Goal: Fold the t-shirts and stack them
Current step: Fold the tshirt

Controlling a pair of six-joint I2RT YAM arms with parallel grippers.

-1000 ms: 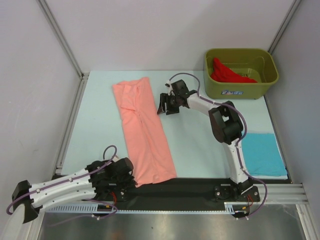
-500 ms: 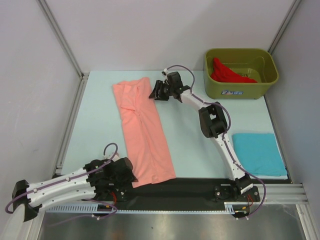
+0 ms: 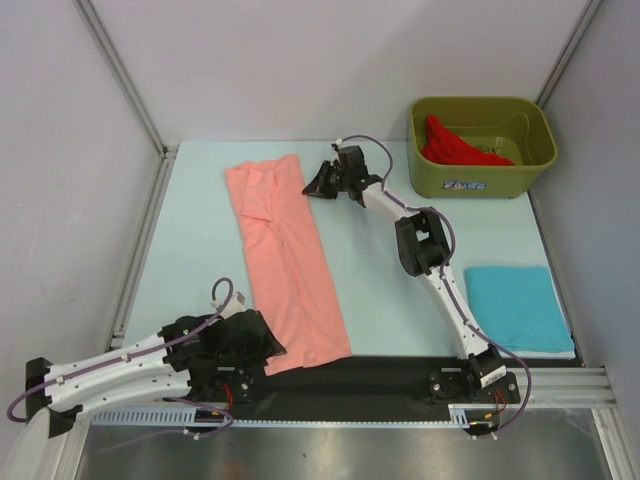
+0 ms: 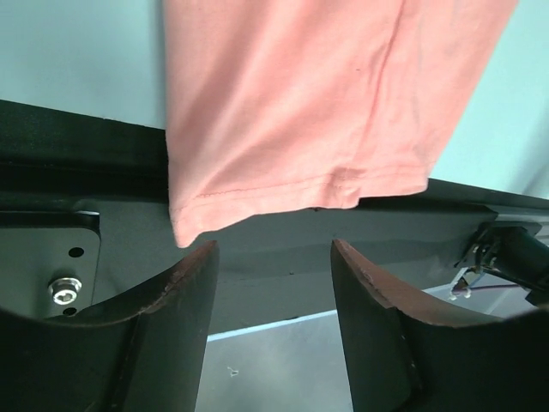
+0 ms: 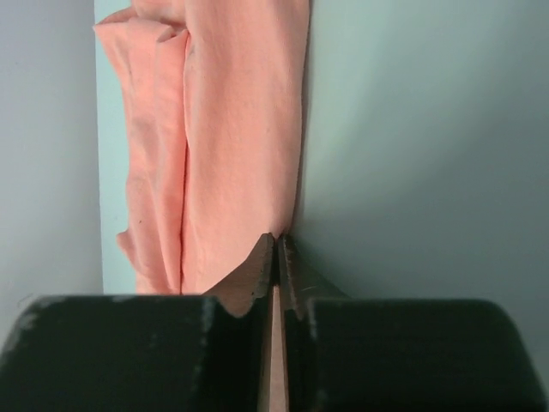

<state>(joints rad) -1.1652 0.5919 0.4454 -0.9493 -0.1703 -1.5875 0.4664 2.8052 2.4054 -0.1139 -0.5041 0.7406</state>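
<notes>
The salmon-pink t-shirt (image 3: 285, 265) lies as a long folded strip from the far middle of the table to its near edge. My right gripper (image 3: 313, 186) is at the strip's far right edge, shut against the fabric; in the right wrist view the right gripper's closed tips touch the pink edge (image 5: 240, 129). My left gripper (image 3: 264, 346) stands open at the strip's near hem (image 4: 283, 193); its fingers (image 4: 184, 287) hold nothing. A turquoise-blue t-shirt (image 3: 515, 305) lies folded at the near right. The red t-shirt (image 3: 452, 146) sits bunched in the tub.
The olive-green tub (image 3: 482, 175) stands at the far right corner. A black rail (image 3: 400, 368) with the arm bases runs along the near edge, and the pink hem overhangs it (image 4: 77, 163). Grey walls and metal frame posts (image 3: 140, 250) bound the table.
The right gripper has reached out to the pink strip's far right edge and shut against it. The left gripper has opened and risen a little by the near hem.
</notes>
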